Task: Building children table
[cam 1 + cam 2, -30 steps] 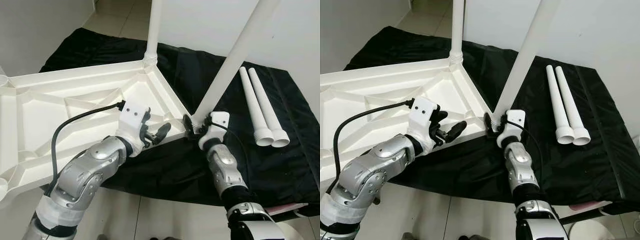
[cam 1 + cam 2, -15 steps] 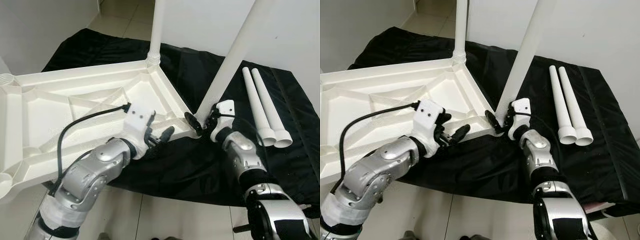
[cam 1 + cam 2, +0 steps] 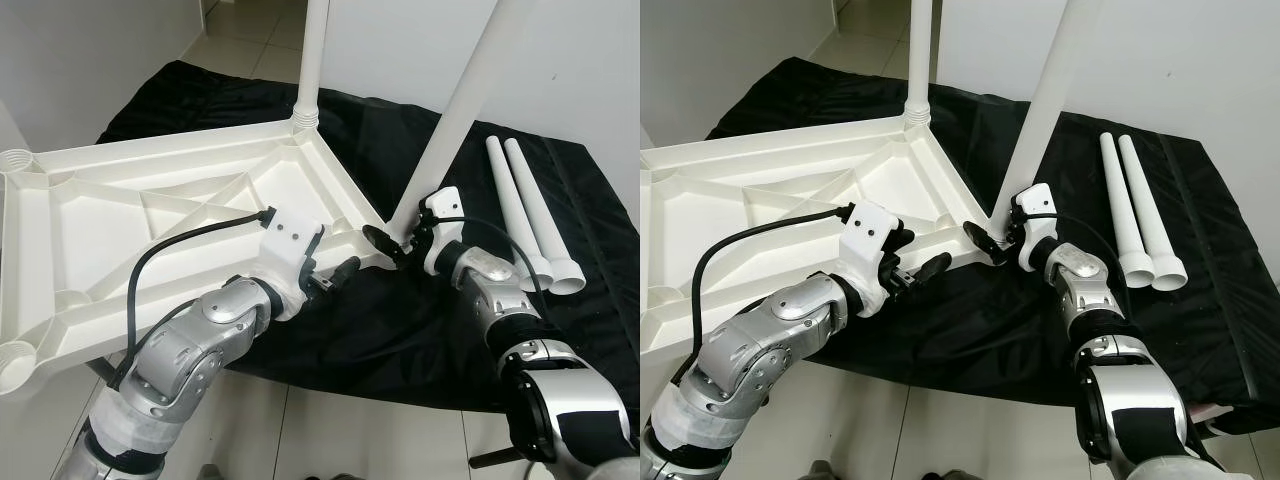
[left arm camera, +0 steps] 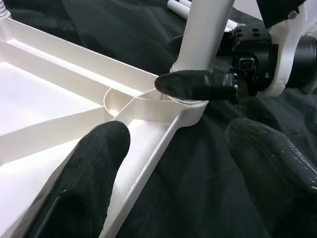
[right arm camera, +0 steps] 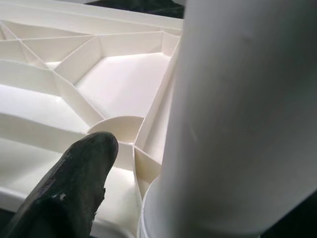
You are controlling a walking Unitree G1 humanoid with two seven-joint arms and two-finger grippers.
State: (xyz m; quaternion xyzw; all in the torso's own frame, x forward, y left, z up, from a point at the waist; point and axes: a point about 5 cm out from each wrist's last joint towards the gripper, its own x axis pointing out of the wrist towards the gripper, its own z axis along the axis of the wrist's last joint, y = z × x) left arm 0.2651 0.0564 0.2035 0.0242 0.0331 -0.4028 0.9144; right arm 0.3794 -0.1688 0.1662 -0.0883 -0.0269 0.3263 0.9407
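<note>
The white tabletop (image 3: 150, 220) lies upside down on a black cloth (image 3: 400, 330), its ribbed underside up so the corner sockets are open to receive legs. One leg (image 3: 312, 60) already stands in the far corner socket, and a second leg (image 3: 470, 100) rises at a slant from the near corner, which suggests it is being seated or turned home rather than finished. Two more spare legs (image 3: 530, 215) lie side by side on the cloth to the robot's right, well apart from the tabletop. The right arm reaches in from the right with its wrist bent toward the corner, and the right gripper (image 3: 400, 240) straddles the base of the slanted leg, one finger (image 5: 74, 178) beside it; I cannot tell whether it truly clenches the leg. The left arm bends across the front edge, and the left gripper (image 4: 198, 163) hovers spread and released just short of that same corner, probably ready to steady the tabletop.
</note>
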